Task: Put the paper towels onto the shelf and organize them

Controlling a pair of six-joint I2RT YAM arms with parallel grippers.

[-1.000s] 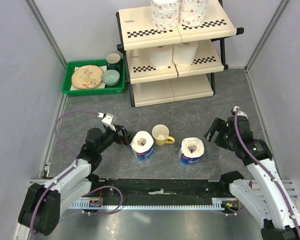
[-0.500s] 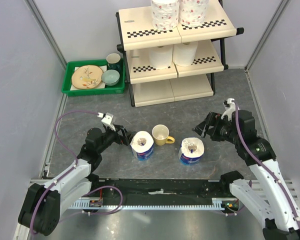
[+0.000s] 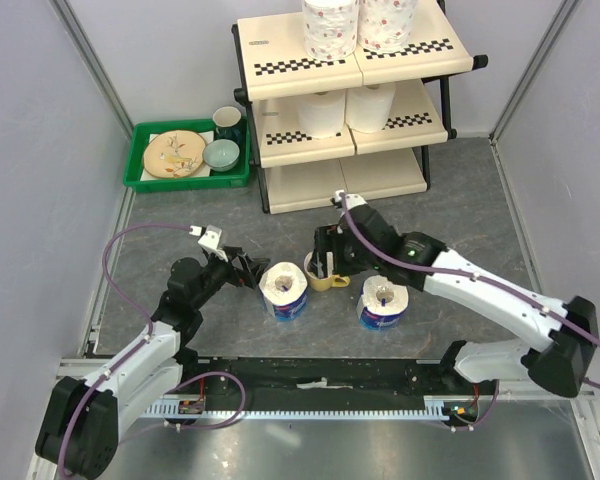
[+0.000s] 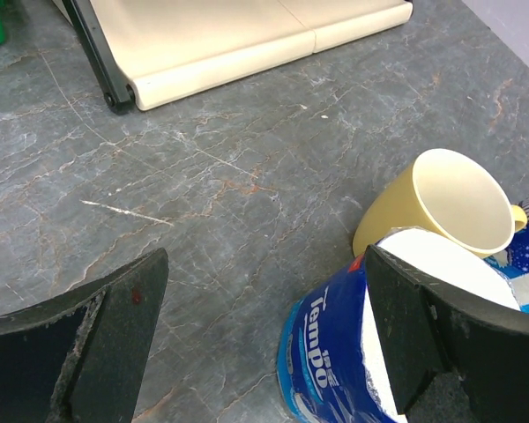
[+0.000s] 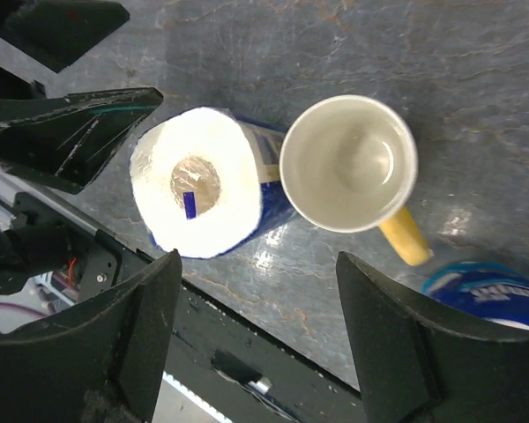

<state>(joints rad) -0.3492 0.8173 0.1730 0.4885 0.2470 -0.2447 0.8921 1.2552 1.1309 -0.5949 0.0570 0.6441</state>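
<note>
The yellow mug (image 5: 348,163) holds nothing; the green tray (image 3: 185,183) carries plate (image 3: 174,155), bowl (image 3: 221,154), cup (image 3: 227,122). Both left tool (image 4: 264,264) and right tool (image 5: 256,264) gape wide, gripping nothing. The top-tier floral paper towels (image 3: 330,30) are cut off.

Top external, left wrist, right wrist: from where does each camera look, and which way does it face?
Top external: above and behind the bases, facing down and forward to the shelf; both arms show, left gripper beside a blue-wrapped roll, right gripper over the yellow mug.
Left wrist: low on the left arm, facing forward toward the shelf's bottom tier; its fingers frame the lower corners.
Right wrist: above the mug, facing straight down; its fingers show at the bottom.
Shared: all three show that roll and mug.
</note>
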